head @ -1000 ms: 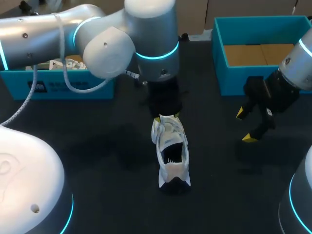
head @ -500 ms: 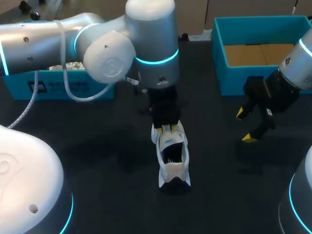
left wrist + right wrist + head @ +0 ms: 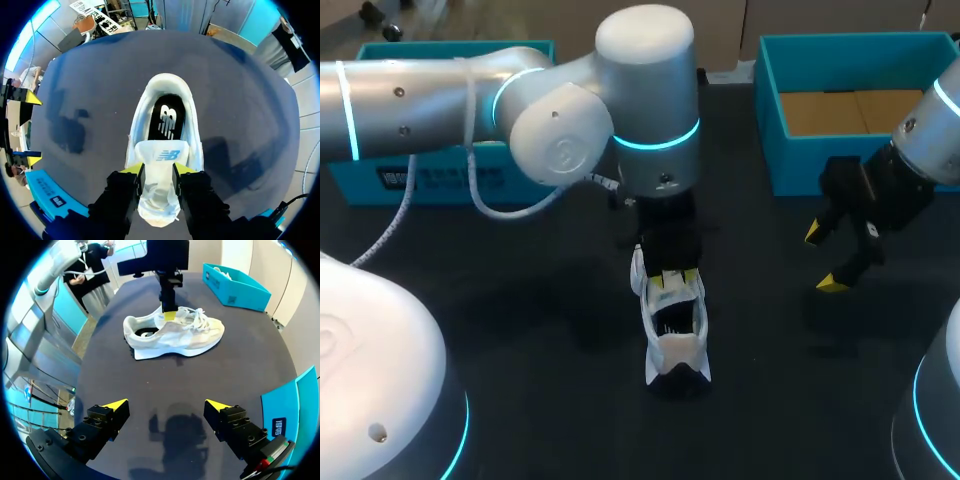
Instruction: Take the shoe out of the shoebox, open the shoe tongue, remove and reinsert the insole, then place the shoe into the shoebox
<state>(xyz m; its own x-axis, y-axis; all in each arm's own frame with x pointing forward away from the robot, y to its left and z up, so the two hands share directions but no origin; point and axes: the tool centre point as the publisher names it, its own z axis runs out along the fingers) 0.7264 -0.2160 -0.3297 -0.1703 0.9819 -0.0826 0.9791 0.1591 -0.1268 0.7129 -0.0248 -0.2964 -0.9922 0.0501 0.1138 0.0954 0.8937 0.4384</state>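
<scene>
A white shoe (image 3: 676,348) stands upright on the dark table, heel toward the front edge. Its black insole (image 3: 166,119) lies inside the opening. My left gripper (image 3: 672,278) hangs over the laces, and in the left wrist view its yellow-tipped fingers (image 3: 133,169) press the white tongue (image 3: 162,152) from both sides. My right gripper (image 3: 825,258) hovers open to the right of the shoe, with nothing between its fingers. In the right wrist view the shoe (image 3: 175,335) lies well ahead of that gripper (image 3: 166,405). The teal shoebox (image 3: 772,120) stands at the back right, showing a bare cardboard floor.
A second teal box (image 3: 430,175) with paper in it sits at the back left, behind my left arm. Bare dark table lies between the shoe and my right gripper.
My left gripper slid along the shoe from the toe end toward the heel and now has the tongue between its fingers. The shoe and the right arm stayed put.
</scene>
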